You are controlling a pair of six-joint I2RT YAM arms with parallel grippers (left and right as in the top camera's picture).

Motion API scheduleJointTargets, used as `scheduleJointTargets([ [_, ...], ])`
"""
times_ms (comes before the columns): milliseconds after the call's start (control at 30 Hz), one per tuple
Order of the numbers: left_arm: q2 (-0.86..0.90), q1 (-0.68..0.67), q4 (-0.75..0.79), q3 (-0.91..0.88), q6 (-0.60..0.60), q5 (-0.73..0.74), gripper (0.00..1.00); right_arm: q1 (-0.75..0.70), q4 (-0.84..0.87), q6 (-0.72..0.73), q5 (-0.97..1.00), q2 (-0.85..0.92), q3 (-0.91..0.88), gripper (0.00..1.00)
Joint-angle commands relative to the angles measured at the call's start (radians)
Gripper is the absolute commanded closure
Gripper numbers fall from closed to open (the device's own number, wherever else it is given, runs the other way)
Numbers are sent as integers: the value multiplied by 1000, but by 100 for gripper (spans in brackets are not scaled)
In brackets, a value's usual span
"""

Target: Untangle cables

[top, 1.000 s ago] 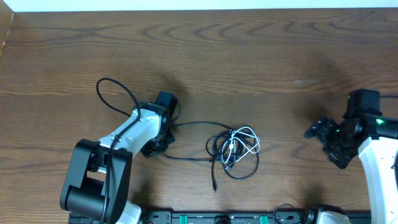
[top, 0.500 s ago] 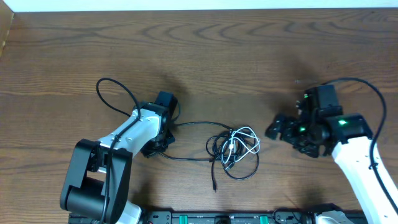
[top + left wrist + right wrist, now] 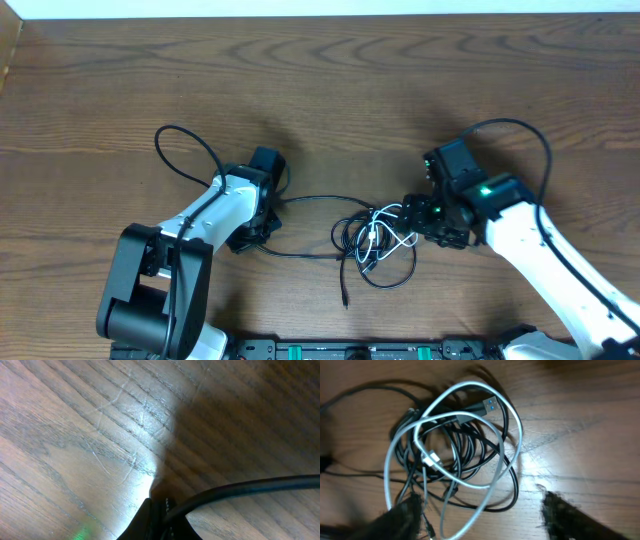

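Your right gripper (image 3: 482, 507) hangs with its jaws spread wide, holding nothing, just above the right side of the tangle (image 3: 375, 240). Your left gripper (image 3: 157, 510) is clamped on one black cable (image 3: 250, 487) that leads to that tangle. The tangle lies mid-counter (image 3: 320, 90), toward the near edge. One white cable (image 3: 470, 383) loops through black ones too knotted to count, and one plug end (image 3: 345, 300) trails nearest that edge.

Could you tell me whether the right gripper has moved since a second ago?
Yes: the right gripper travelled left across the table to the cable tangle, which stayed put.
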Motion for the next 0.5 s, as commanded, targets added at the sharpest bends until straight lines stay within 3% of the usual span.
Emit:
scheduleJointTargets([
  [0, 47, 9, 38, -43, -10, 25, 92, 26, 12, 11, 18, 62, 2, 43],
  [133, 47, 9, 37, -42, 14, 59, 92, 30, 18, 10, 42, 125, 2, 86],
  [200, 43, 17, 23, -19, 118, 133, 92, 30, 16, 6, 53, 134, 3, 98],
  [267, 32, 28, -26, 31, 203, 172, 92, 30, 15, 6, 69, 134, 2, 99],
  [433, -12, 41, -186, 188, 282, 241, 92, 30, 32, 7, 70, 134, 2, 99],
  [467, -27, 39, -203, 220, 312, 280, 83, 30, 36, 7, 70, 134, 2, 99],
])
